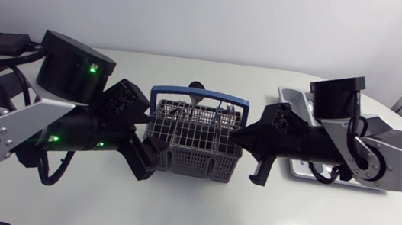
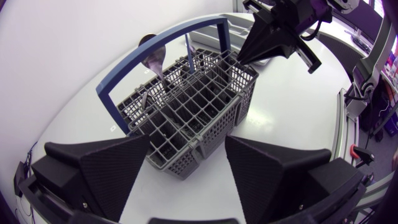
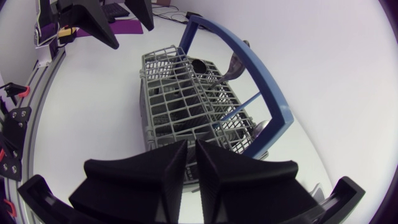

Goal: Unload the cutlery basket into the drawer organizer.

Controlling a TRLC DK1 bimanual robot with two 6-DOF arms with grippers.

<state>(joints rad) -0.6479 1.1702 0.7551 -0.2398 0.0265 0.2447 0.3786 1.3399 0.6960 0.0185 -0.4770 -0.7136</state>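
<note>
Matte black claws [image 2: 186, 142] [image 3: 193, 144], silver-grey links [image 1: 27, 118].

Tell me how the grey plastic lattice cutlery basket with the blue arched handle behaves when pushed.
The basket probably slides rather than tips: broad base on smooth white table. Open lattice suggests light, fairly stiff plastic. The leaning metal spoon may rattle.

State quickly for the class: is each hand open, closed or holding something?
Left hand: open, at a corner of the basket, holding nothing.
Right hand: closed, holding nothing.
</note>
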